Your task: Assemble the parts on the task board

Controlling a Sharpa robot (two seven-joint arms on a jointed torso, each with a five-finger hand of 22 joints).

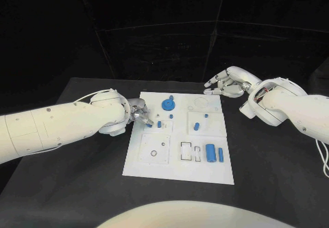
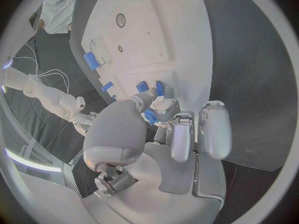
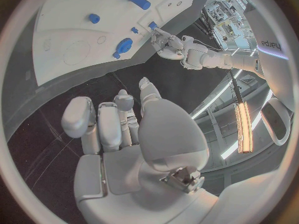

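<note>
1. Two hands are near the white task board (image 1: 179, 164) on the black table (image 1: 274, 180).
2. Left hand (image 1: 139, 113) pinches a small blue part (image 2: 150, 116) at the board's left edge.
3. Right hand (image 1: 228, 83) floats past the far right corner, fingers apart, holding nothing.

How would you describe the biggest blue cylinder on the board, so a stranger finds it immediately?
Look at the flat white task board in the middle of the black table. Near its front right corner lies a thick blue cylinder. A much thinner blue rod lies just to its right.

left hand (image 1: 139, 113): fingers curled (pinching something small) | right hand (image 1: 228, 81): raised, loosely spread, empty
</note>
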